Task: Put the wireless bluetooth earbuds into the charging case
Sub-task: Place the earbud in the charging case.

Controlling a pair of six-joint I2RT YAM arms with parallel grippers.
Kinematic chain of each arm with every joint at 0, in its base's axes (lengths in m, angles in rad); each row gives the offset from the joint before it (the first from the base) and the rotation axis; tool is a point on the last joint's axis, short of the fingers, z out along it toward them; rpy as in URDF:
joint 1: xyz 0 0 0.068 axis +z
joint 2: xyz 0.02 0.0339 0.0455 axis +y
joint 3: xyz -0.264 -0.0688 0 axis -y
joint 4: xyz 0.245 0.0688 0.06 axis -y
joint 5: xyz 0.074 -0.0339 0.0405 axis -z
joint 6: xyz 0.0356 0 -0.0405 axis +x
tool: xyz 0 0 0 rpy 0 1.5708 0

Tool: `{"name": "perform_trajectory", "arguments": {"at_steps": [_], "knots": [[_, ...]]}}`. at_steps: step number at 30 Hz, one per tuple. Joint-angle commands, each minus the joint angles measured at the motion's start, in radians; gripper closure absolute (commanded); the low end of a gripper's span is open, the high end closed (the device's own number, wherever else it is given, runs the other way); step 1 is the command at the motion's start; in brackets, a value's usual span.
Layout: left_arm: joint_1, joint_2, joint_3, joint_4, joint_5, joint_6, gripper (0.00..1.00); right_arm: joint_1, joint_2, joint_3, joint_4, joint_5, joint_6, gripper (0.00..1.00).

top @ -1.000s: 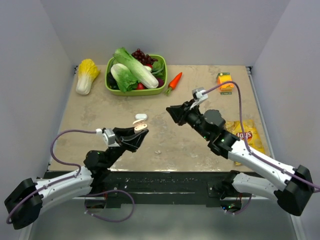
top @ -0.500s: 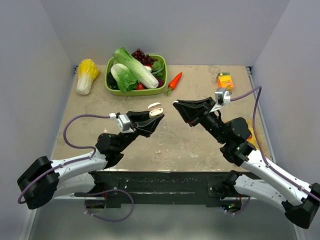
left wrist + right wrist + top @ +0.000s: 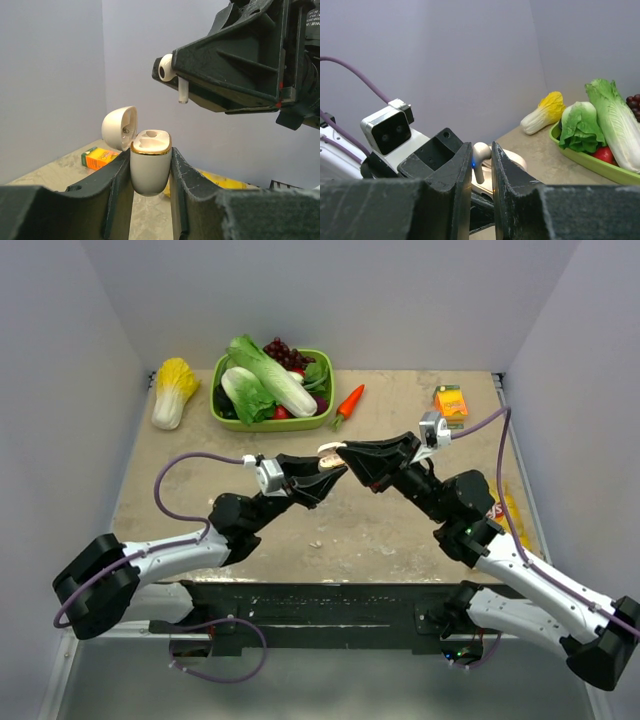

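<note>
My left gripper (image 3: 327, 468) is shut on the charging case (image 3: 150, 167), a cream-white case with a gold rim, held upright above the table with its lid (image 3: 120, 127) flipped open. Its two hollows face up and look empty. My right gripper (image 3: 346, 451) is shut on a white earbud (image 3: 481, 153), stem pointing down. In the left wrist view the earbud (image 3: 168, 68) hangs just above and to the right of the case opening, apart from it. Two tiny pale bits (image 3: 316, 543) lie on the table below; I cannot tell what they are.
A green basket (image 3: 268, 424) of vegetables stands at the back, with a carrot (image 3: 348, 403) to its right and a yellow cabbage (image 3: 174, 390) to its left. An orange carton (image 3: 451, 402) sits back right. A yellow chips bag (image 3: 506, 512) lies at the right.
My left gripper has carried the open case up and to the right. My right arm has risen and turned, holding the earbud, which is now just above the case.
</note>
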Motion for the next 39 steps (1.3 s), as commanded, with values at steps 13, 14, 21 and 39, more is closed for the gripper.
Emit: {"name": "perform_trajectory", "arguments": {"at_steps": [13,14,21,39], "knots": [[-0.01,0.045,0.085,0.251,0.041,-0.002,1.0,0.027,0.055,0.078,0.013,-0.053,-0.04,1.0],[-0.01,0.047,0.087,0.251,0.041,-0.004,1.0,0.027,0.055,0.078,0.012,-0.05,-0.043,1.0],[-0.016,0.045,0.093,0.254,0.046,-0.005,1.0,0.027,0.054,0.071,-0.002,-0.032,-0.06,1.0],[-0.021,0.048,0.105,0.267,0.041,-0.016,1.0,0.027,0.069,0.04,0.016,-0.015,-0.077,1.0]]}}
